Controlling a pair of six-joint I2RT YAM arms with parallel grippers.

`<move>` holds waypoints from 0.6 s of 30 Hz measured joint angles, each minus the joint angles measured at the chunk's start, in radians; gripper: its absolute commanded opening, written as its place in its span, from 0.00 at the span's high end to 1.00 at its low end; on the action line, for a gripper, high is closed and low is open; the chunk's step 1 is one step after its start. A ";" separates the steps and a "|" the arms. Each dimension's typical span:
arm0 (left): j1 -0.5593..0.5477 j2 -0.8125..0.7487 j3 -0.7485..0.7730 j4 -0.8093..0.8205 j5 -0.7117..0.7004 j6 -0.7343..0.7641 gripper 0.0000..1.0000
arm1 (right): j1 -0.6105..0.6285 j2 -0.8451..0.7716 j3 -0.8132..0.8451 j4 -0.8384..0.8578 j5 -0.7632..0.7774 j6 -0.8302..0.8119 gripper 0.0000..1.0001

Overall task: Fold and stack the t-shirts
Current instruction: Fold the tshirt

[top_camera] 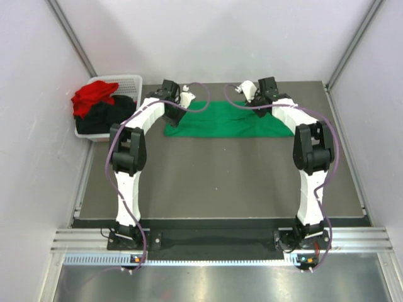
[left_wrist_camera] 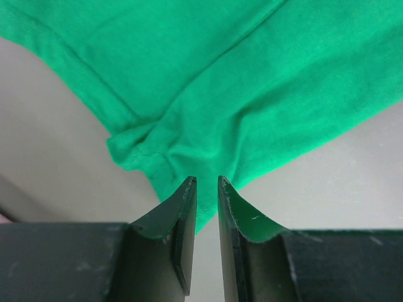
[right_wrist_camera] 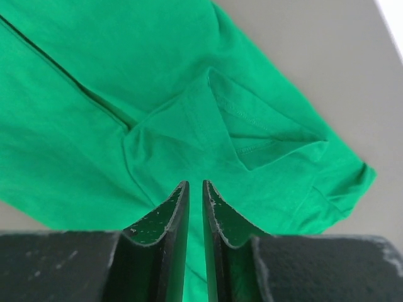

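Note:
The bright green t-shirt (top_camera: 220,121) lies folded in a flat band across the far middle of the table. My left gripper (top_camera: 183,99) hovers over its near left corner, and my right gripper (top_camera: 247,92) hovers over its right half. In the left wrist view the gripper (left_wrist_camera: 206,182) has its jaws drawn to a narrow slit with nothing between them, above a bunched corner of the shirt (left_wrist_camera: 252,94). In the right wrist view the gripper (right_wrist_camera: 194,185) is likewise nearly closed and empty above the shirt's folded sleeve (right_wrist_camera: 264,135). The red t-shirt (top_camera: 93,96) and the black t-shirt (top_camera: 107,116) lie in the basket.
The white basket (top_camera: 129,82) stands at the far left corner of the table, partly off its edge. White walls close in on both sides and the back. The grey table top (top_camera: 220,176) spreads in front of the shirt.

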 measured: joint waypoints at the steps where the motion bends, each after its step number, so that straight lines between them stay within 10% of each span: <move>1: 0.000 0.001 0.000 -0.003 0.003 -0.007 0.75 | -0.005 0.011 0.009 -0.006 0.001 -0.002 0.86; 18: 0.000 0.001 -0.024 -0.004 -0.002 -0.042 0.75 | -0.040 0.163 0.171 -0.029 0.010 -0.005 0.88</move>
